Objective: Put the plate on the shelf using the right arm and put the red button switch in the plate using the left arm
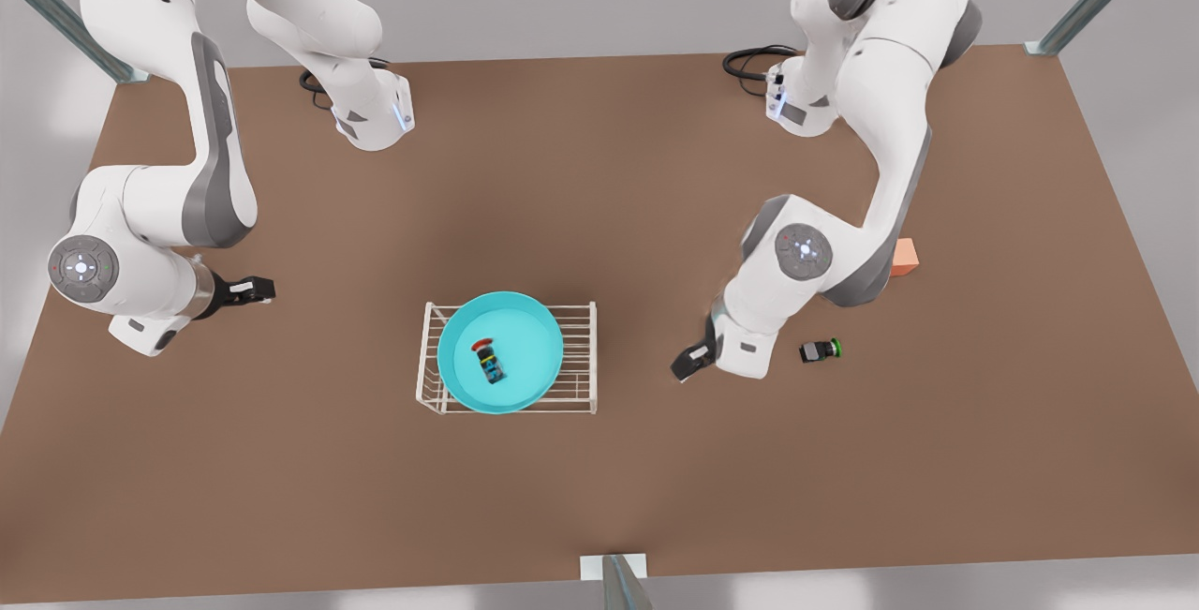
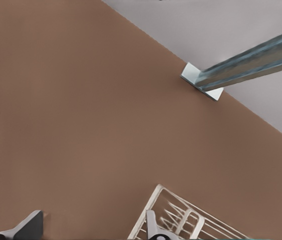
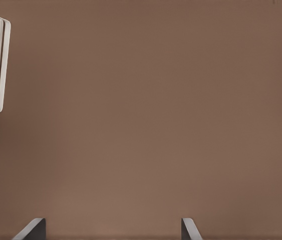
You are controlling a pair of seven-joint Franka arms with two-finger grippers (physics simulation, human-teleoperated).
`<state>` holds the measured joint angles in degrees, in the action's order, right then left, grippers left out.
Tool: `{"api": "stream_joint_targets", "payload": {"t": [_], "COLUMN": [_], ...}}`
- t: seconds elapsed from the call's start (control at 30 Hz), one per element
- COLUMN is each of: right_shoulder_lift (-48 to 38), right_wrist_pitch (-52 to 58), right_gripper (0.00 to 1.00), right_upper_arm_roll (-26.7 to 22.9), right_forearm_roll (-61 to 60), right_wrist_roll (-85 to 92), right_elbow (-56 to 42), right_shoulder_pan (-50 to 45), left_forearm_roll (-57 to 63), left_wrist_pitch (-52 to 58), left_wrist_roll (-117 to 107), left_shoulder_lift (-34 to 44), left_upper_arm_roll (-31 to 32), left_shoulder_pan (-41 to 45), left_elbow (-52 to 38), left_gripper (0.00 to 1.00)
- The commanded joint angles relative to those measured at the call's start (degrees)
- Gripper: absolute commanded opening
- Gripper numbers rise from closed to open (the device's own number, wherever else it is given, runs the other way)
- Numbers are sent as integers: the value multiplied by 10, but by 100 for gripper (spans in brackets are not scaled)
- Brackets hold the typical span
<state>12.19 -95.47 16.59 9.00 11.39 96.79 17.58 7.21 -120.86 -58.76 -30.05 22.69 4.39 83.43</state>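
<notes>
Red switch [image 1: 489, 361] lying inside plate [image 1: 529, 324], plate atop shelf [image 1: 583, 357] mid-bench [image 1: 599, 198]. Left claw [image 1: 684, 369] near shelf on the front view's right, fingers apart. Right claw [image 1: 265, 290] well apart on the front view's left, likewise spread.

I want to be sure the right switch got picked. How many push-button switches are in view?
2: the red button switch lies in the plate on the shelf; the green-capped switch lies on the table.
</notes>
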Motion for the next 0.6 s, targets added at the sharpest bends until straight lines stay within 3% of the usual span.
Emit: {"api": "stream_joint_targets", "payload": {"t": [0.0,0.03,0.07,0.1,0.13,0.2,0.27,0.33,0.4,0.57], "right_shoulder_lift": [-1,-1,-1,-1,-1,-1,-1,-1,-1,0], "right_wrist_pitch": [0,0,0,0,0,0,0,0,0,0], "right_gripper": [100,100,100,100,100,100,100,100,100,100], "right_upper_arm_roll": [0,0,0,0,0,0,0,0,0,0], "right_forearm_roll": [0,0,0,0,0,0,0,1,1,11], "right_wrist_roll": [3,3,3,3,3,3,3,3,3,3], "right_elbow": [-1,0,0,0,-1,-1,-1,-1,-1,-2], "right_shoulder_pan": [0,0,0,0,0,0,0,0,0,0], "left_forearm_roll": [-51,-106,-126,-113,-105,-94,-80,-48,-50,-60], "left_wrist_pitch": [135,97,84,130,176,181,221,221,285,297], "left_wrist_roll": [510,591,591,582,573,545,553,555,563,561], "left_shoulder_lift": [86,165,226,277,259,239,241,225,156,156], "left_upper_arm_roll": [-59,-120,-128,-128,-146,-144,-205,-186,-173,-171], "left_shoulder_pan": [-62,-61,-63,-64,-79,-96,-29,-22,-17,-20], "left_elbow": [117,223,279,254,179,145,142,113,-1,9], "left_gripper": [100,100,100,100,100,100,100,100,100,100]}}
